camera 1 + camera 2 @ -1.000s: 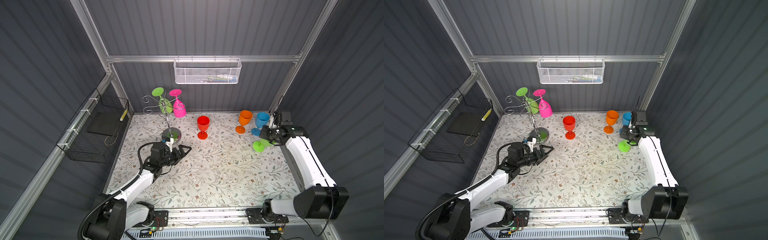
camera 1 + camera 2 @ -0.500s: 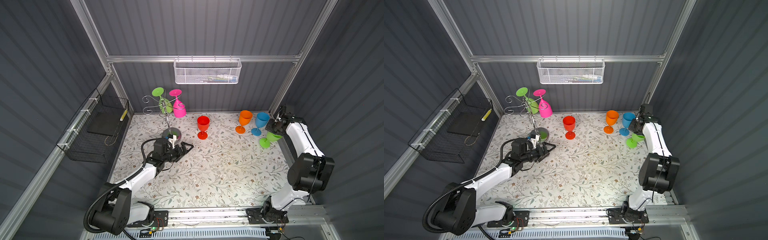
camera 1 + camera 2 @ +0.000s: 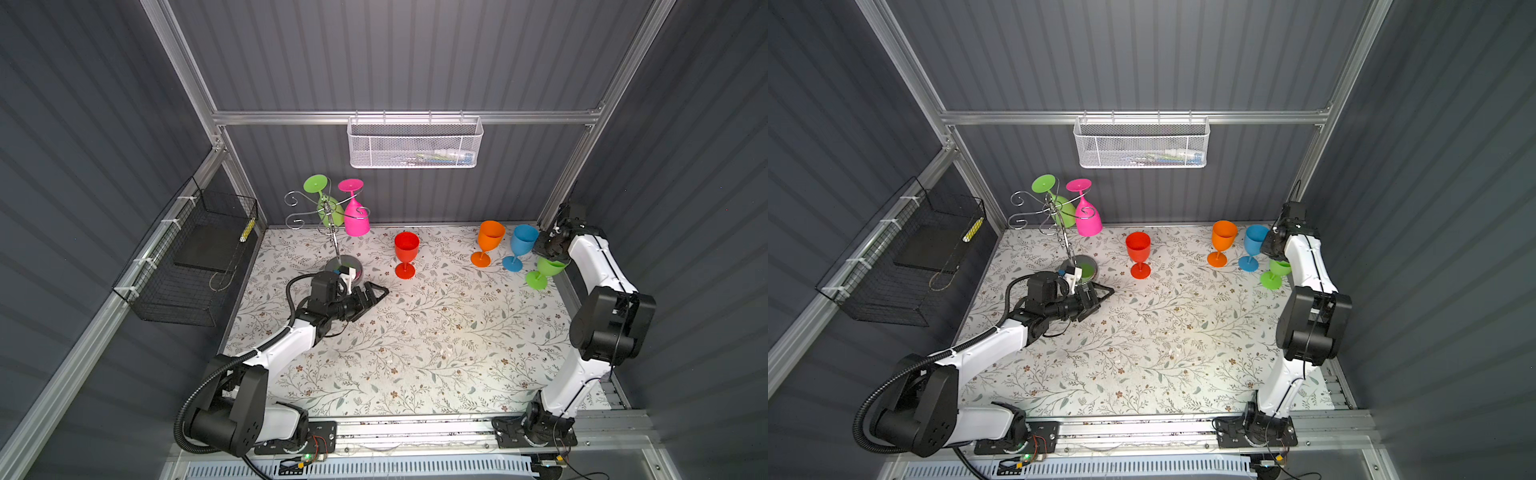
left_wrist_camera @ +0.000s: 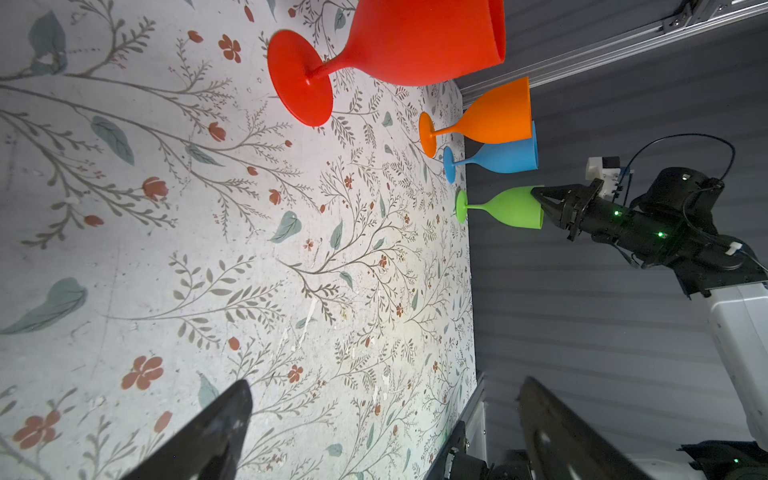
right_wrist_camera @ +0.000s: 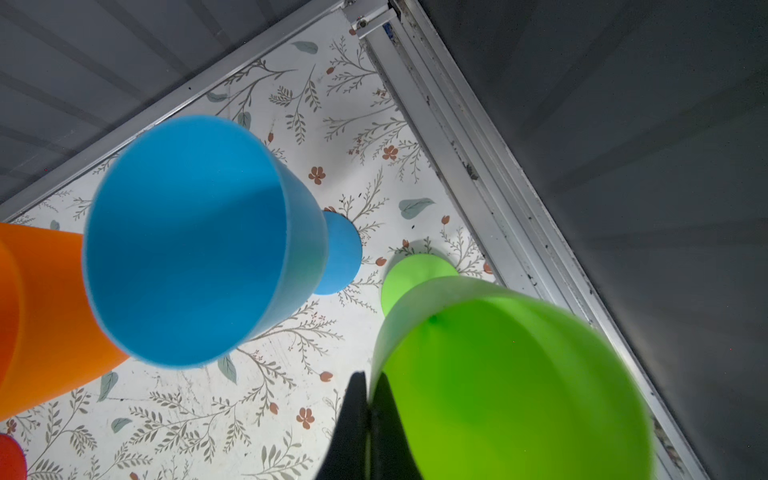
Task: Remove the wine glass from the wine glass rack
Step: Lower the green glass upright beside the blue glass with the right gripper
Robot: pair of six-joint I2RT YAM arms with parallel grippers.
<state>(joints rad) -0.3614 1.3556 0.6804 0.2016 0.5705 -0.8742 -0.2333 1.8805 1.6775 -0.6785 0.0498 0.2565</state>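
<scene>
The green glass [image 3: 549,267] is found off the rack [image 3: 332,235] and well apart from it, at the opposite side of the table [image 3: 415,332]. Its rim is pinched by the right gripper [image 3: 547,254], whose jaws are closed tight on the thin wall. Compared with a second ago, the glass has been brought up from a tilt and carried a little further from the rack, to just beside the blue glass [image 3: 524,243]; the right arm has been folded up high meanwhile. The removal itself is therefore judged done, with only the setting-down and release left.

Nearer the rack than the blue glass, an orange glass [image 3: 490,237] and then a red glass [image 3: 406,249] are stood upright. On the rack a pink glass [image 3: 356,220] and a second green glass [image 3: 326,210] are hung upside down. The left gripper [image 3: 372,295] is held low, just beside the rack's round base, with its jaws spread wide and nothing between them; it has been shifted only slightly.

In both top views the pinch is hidden under the arm. It is shown in the left wrist view, where the right gripper [image 4: 538,195] is closed on the rim, and in the right wrist view, where one finger is seen inside the bowl and one outside. Whether the foot is resting on the table cannot be told. The rack is shown only in the top views.
</scene>
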